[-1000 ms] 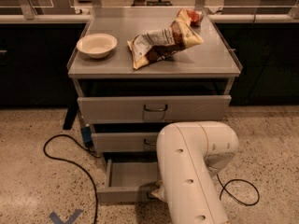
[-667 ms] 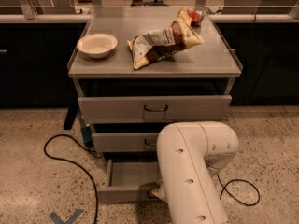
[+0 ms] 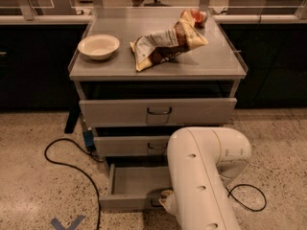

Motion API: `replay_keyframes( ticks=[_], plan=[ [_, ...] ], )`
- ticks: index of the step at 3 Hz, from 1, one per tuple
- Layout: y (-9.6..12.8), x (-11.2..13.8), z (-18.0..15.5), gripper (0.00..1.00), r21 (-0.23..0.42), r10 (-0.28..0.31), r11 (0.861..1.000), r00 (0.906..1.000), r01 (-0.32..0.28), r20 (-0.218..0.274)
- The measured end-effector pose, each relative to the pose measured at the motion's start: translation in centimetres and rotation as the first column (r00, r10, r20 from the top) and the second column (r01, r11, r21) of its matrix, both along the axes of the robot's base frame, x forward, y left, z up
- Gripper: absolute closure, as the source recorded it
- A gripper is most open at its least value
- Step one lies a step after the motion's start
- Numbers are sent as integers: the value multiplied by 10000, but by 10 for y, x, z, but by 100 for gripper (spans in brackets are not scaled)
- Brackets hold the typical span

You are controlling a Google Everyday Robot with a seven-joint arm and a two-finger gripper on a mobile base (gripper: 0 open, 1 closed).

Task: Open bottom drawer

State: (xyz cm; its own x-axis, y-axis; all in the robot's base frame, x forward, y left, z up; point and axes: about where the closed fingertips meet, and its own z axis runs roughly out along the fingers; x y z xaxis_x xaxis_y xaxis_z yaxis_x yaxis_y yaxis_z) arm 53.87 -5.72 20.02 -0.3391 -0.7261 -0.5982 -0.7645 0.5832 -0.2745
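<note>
I see the bottom drawer (image 3: 127,202) low down, just above the floor, under the two other drawers. It sticks out of the grey cabinet (image 3: 211,63) toward me. Its long side runs from left to right, and its front faces me. I can look down into its flat grey tray.

The gripper (image 3: 166,203) is right at the front of this drawer, near the middle, where the handle is. Only a small bit of it peeks out. The big white arm (image 3: 201,176) covers the rest, so I cannot tell if the gripper is holding anything. The arm also hides the right part of the drawer.

Above it, the middle drawer (image 3: 124,146) and the top drawer (image 3: 115,111) each stick out a little less. On top of the cabinet sit a white bowl (image 3: 98,46) on the left and a crumpled chip bag (image 3: 165,44) in the middle, apart from each other. A black cable (image 3: 62,159) loops over the speckled floor to the left of the drawer. A blue tape mark (image 3: 67,223) is on the floor near the bottom edge.
</note>
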Motion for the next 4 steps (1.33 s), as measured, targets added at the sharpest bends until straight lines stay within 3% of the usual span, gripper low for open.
replay_keyframes(
  ticks=[1, 2, 3, 4],
  plan=[
    [0, 0, 4, 100, 0, 0, 10000, 10000, 0, 0],
    [-8, -39, 12, 100, 318, 156, 9994, 9995, -165, 280],
    [-28, -142, 23, 100, 1131, 514, 9919, 9968, -581, 613],
    [-36, -160, 39, 100, 1548, 505, 9857, 9930, -667, 1064]
  ],
)
